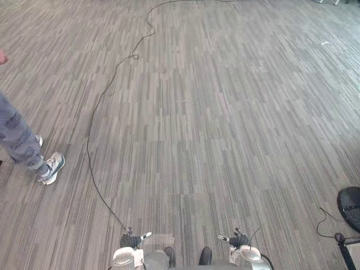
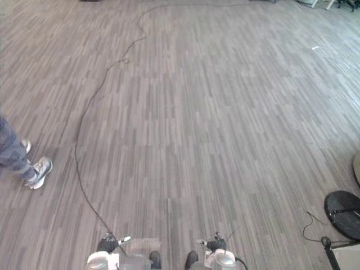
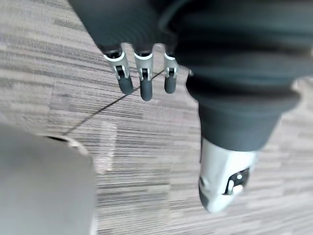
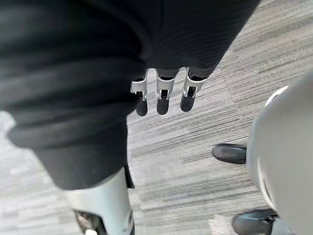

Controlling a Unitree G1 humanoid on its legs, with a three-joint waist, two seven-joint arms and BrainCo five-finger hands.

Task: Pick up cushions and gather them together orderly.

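Your left robot hand (image 3: 143, 81) and right robot hand (image 4: 163, 95) hang low by your sides, fingers loose and apart, holding nothing. Where the cushions lie you cannot tell from here, so turn and search across the carpet floor (image 1: 225, 112). Steer wide of the person's shoe (image 1: 52, 167) and the black round base (image 2: 340, 225).

— Tallied on the carpet (image 1: 225, 112) so far?
— One person (image 1: 17, 140), two pale sneakers (image 1: 52, 167).
— Anything else?
— One round black base (image 1: 350, 207). Two robot hands as well: left hand (image 1: 130, 240), right hand (image 1: 238, 241).
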